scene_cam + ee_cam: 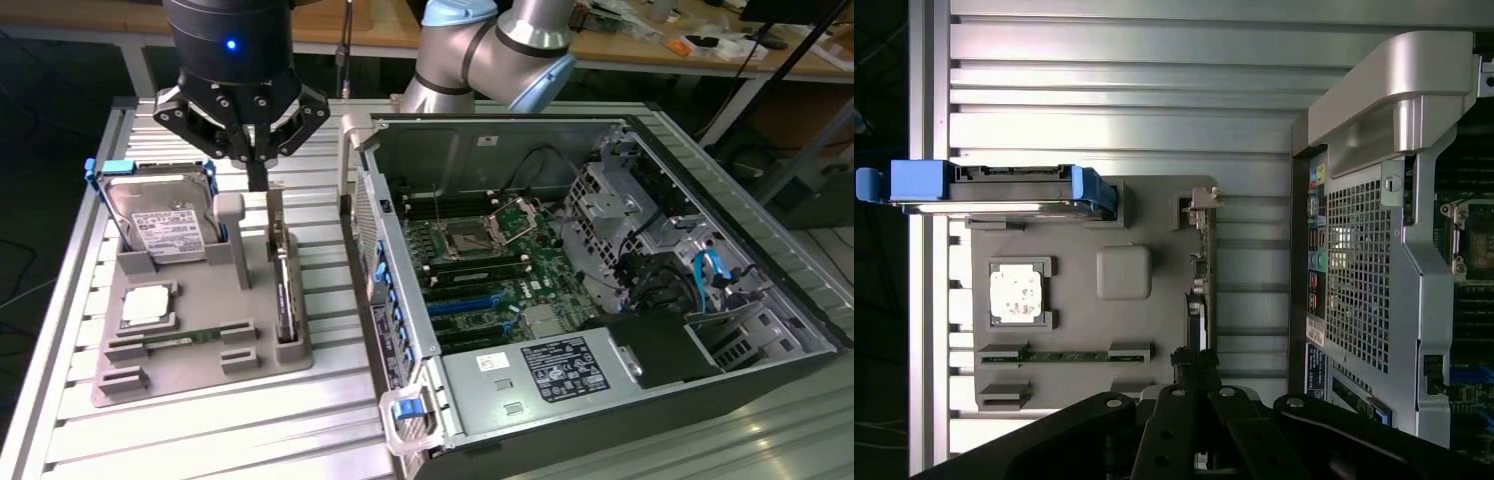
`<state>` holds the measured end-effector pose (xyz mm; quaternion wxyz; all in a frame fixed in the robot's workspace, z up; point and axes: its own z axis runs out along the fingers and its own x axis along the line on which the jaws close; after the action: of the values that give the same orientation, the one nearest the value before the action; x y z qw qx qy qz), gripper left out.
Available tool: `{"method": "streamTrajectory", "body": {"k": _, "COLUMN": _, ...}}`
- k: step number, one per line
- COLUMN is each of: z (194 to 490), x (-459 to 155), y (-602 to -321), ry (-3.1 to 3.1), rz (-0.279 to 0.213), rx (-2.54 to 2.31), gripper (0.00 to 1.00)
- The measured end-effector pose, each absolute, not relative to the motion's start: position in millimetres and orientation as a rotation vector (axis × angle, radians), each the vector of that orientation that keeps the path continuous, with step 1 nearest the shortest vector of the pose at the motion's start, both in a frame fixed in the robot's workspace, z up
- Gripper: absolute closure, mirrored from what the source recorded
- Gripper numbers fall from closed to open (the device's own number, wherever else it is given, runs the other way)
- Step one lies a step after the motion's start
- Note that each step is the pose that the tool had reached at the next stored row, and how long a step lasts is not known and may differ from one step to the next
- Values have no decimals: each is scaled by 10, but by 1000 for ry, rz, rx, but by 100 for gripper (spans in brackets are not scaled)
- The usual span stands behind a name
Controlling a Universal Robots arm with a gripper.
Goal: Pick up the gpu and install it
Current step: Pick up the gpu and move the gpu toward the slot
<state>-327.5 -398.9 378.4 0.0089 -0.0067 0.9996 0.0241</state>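
The gpu (283,292) stands edge-on as a narrow dark strip in a slot along the grey holder (200,378), its silvery bracket end toward the back. My gripper (255,182) hangs above the holder's back part, just off the gpu's bracket end, fingers shut together with nothing between them. In the wrist view the gpu (1202,270) runs as a thin line along the holder (1154,225), and my gripper (1194,362) sits over its near end, well above it.
A silver hard drive in a blue carrier (158,225), a processor chip (147,305) and a slim green memory stick (187,340) share the holder. The open computer case (400,420) lies at the exterior view's right, motherboard with blue slots (467,300) exposed.
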Motion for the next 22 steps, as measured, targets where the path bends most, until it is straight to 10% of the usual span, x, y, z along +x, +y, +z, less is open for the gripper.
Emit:
{"method": "streamTrajectory", "body": {"k": 6, "z": 3784, "x": -3275, "y": -3989, "ry": 3123, "rz": 75, "rx": -21, "gripper": 83}}
{"method": "streamTrajectory", "body": {"k": 13, "z": 3783, "x": -3275, "y": -3989, "ry": 3123, "rz": 75, "rx": -21, "gripper": 46}}
{"method": "streamTrajectory", "body": {"k": 22, "z": 3778, "x": -3275, "y": -3990, "ry": 3123, "rz": 75, "rx": -21, "gripper": 26}}
